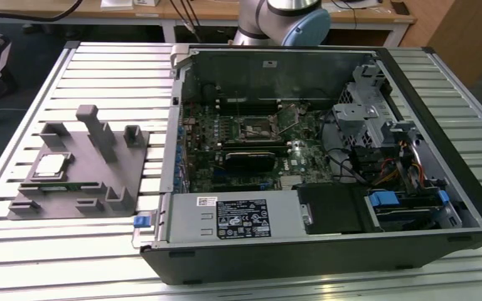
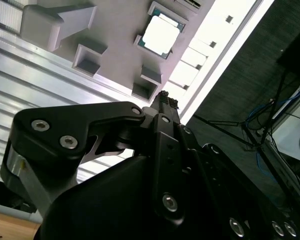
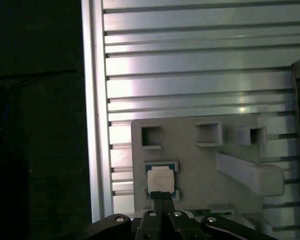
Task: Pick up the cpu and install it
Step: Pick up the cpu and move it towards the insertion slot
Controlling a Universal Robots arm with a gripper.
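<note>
The cpu [image 1: 50, 165] is a small silvery-white square chip lying flat in a recess of the grey plastic fixture [image 1: 73, 200], on the slatted table at the exterior view's left. Both wrist views look down on the cpu [image 2: 161, 35] [image 3: 160, 180] from well above. My gripper [image 3: 162, 199] hangs over the fixture near the chip, apart from it, with its black fingers [image 2: 162, 100] pressed together and nothing between them. The motherboard socket [image 1: 253, 130] sits inside the open computer case.
The open black computer case [image 1: 442, 207] takes up the exterior view's right and middle, with cables, a drive cage and a power supply [image 1: 236, 216] inside. Upright blocks [image 1: 98, 132] rise from the fixture beside the cpu. The table's edge [image 3: 95, 125] borders dark floor.
</note>
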